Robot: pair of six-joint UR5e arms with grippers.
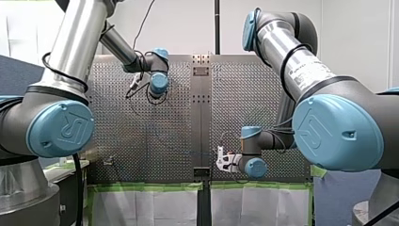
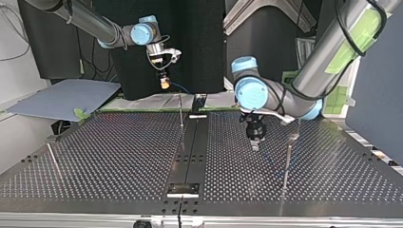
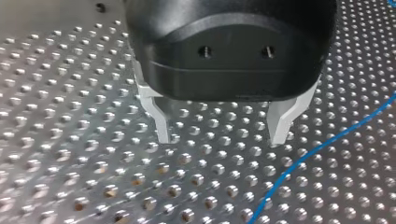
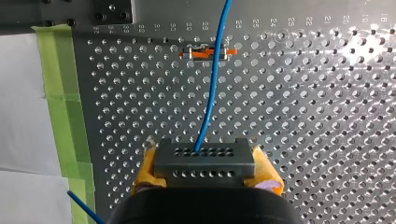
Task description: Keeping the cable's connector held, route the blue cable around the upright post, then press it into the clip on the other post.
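My right end effector (image 4: 205, 158) clenches the grey connector (image 4: 204, 164), anchoring the blue cable (image 4: 212, 79) — it crosses the orange clip (image 4: 208, 52). My left end effector (image 3: 219, 128), released, hovers beside the cable — likely to guide it.

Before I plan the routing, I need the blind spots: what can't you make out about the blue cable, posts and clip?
Top view: blue cable too thin to follow; its path near the post is lost.
Right wrist view: from the connector, the cable crosses the orange clip; seated or passing above, cannot tell.
Left wrist view: edges cut the cable off; no post shows.
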